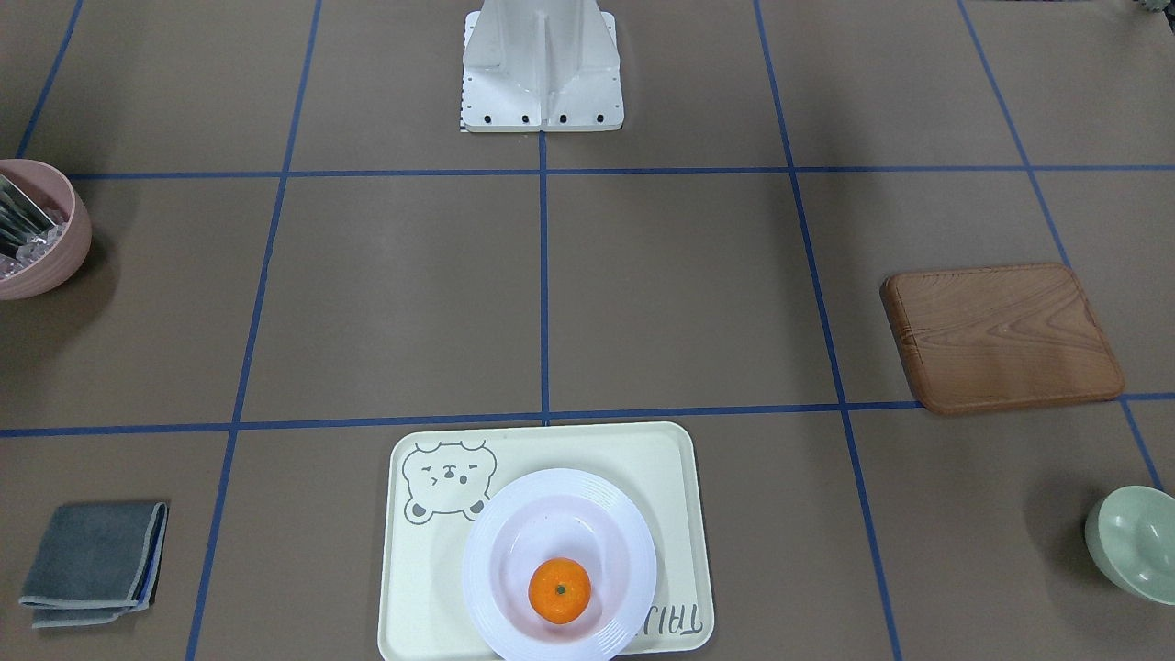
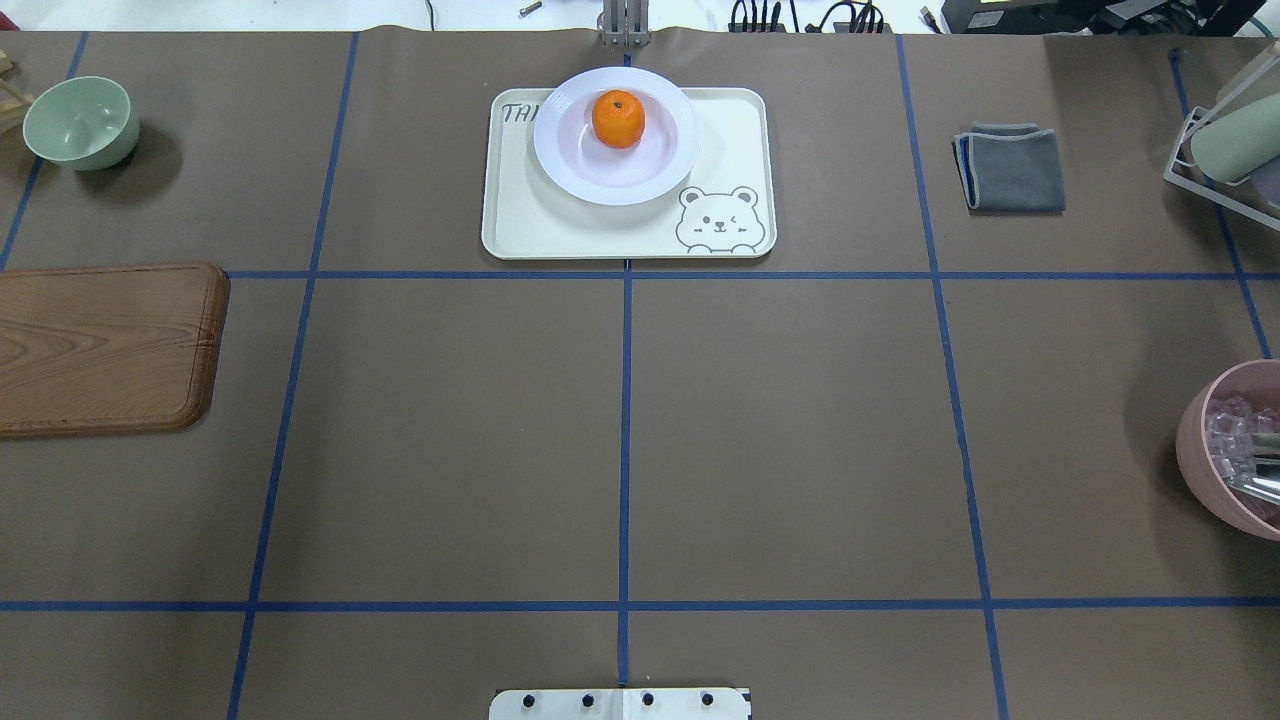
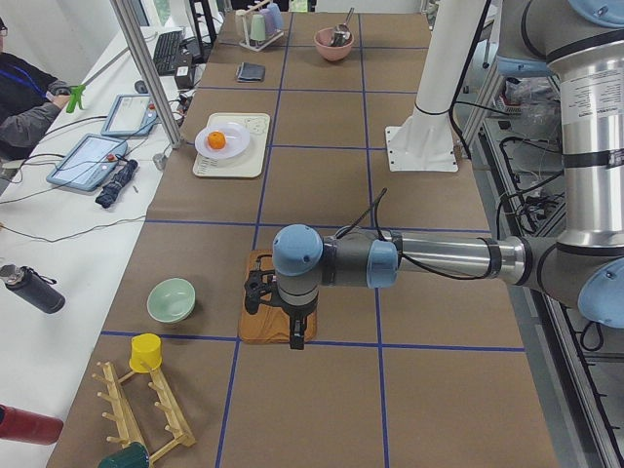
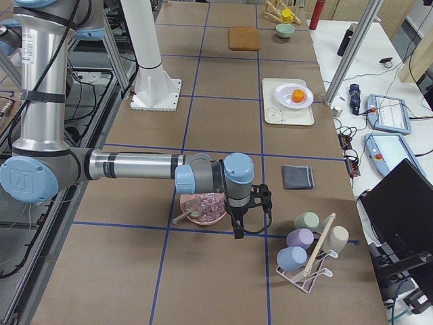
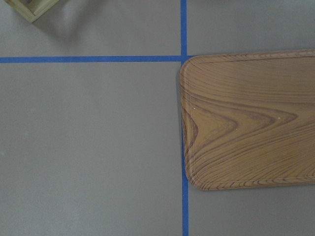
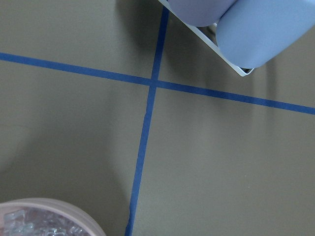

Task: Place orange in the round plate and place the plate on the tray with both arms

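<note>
Exterior front-facing view: the orange [image 1: 560,590] is sitting in the well of the round plate [image 1: 480,551], and the plate is resting on the tray [image 1: 427,597] toward its lettered end, covering part of the lettering. Both placements are looking done, with nothing of the task seeming left to do. At the frame's left edge a pink bowl [image 1: 64,262] is holding clear ice-like pieces and a metal utensil. A pale green bowl [image 1: 1134,542], a wooden board [image 1: 1001,335] and a folded grey cloth [image 1: 92,562] are lying well apart from the tray. Overhead exterior view: no arm is reaching over the middle of the table, and the plate with its fruit is sitting beside the tray's bear drawing. Exterior left view: the left gripper [image 3: 295,333] is hanging above the wooden board, far from the tray, and whether its fingers are apart or together cannot be told from here. Exterior right view: the right gripper [image 4: 238,227] is hanging just beside the pink bowl, near a rack of pastel cups [image 4: 308,238], and its fingers likewise cannot be judged. Left wrist-mounted view: a large part of the board, blue tape lines and a corner of a wooden rack are showing, no fingers. Right wrist-mounted view: the pink bowl's rim with its ice and the end of the cup rack are showing, again without fingers.
</note>
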